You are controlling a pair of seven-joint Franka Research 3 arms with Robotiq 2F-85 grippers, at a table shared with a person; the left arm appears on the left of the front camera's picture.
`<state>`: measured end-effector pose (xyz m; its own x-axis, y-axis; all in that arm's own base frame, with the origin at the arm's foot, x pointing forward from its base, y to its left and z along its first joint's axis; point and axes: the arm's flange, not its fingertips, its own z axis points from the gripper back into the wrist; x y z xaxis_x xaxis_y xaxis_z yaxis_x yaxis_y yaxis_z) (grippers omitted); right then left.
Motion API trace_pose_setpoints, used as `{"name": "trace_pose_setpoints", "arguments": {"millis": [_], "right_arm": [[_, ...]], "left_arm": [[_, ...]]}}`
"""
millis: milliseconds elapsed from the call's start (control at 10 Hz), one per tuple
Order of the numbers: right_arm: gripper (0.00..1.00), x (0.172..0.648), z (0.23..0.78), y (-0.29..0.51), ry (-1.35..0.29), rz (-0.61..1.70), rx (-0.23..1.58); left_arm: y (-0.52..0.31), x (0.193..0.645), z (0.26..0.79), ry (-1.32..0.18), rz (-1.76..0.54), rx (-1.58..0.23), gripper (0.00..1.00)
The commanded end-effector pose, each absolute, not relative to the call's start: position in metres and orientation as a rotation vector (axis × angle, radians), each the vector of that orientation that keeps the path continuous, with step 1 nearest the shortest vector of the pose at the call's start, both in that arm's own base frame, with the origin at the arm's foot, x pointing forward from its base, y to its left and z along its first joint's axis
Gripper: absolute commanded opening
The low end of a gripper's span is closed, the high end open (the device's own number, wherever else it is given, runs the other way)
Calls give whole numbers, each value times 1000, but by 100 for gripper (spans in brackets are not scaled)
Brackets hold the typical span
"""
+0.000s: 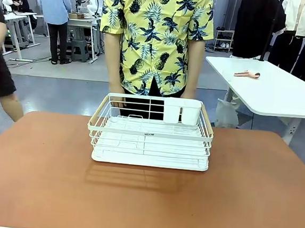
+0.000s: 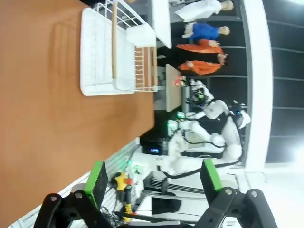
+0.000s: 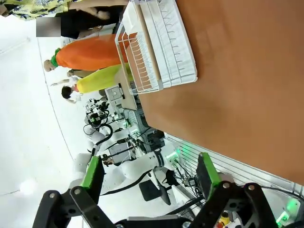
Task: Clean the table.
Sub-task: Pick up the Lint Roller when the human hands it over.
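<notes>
The reddish-brown table (image 1: 144,204) carries a white wire rack (image 1: 150,140) at its middle, nearer the far edge. Two white cup holders (image 1: 181,111) sit in the rack's back right corner. A person in a yellow patterned shirt (image 1: 154,34) stands right behind the rack, with a hand (image 1: 116,101) at its far left corner. In the left wrist view my left gripper (image 2: 154,180) is open and empty, off the table's edge, with the table (image 2: 57,118) and rack (image 2: 114,52) farther off. My right gripper (image 3: 149,173) is likewise open and empty, away from the table (image 3: 237,80) and rack (image 3: 161,47).
A white-topped table (image 1: 272,92) with a small pink object (image 1: 247,74) stands beyond the far right corner. People walk and stand in the background. Broad bare tabletop lies to the left, right and front of the rack.
</notes>
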<state>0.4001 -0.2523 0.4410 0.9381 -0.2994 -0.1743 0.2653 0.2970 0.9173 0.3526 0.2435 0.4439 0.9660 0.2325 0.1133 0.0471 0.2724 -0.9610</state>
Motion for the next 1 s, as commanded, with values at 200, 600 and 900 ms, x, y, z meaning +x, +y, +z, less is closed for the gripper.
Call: {"name": "trace_pose_setpoints", "arguments": {"millis": [200,600,900], "right_arm": [[100,406,447,-250,-30,-300,1222],[100,404,442,-253,-27,-368,1211],[100,404,442,-253,-27,-368,1211]], "left_arm": [[248,374,445,-227,146,-1333,100],[245,366,430,-214,142,-1337,100],[245,366,430,-214,142,-1337,100]]}}
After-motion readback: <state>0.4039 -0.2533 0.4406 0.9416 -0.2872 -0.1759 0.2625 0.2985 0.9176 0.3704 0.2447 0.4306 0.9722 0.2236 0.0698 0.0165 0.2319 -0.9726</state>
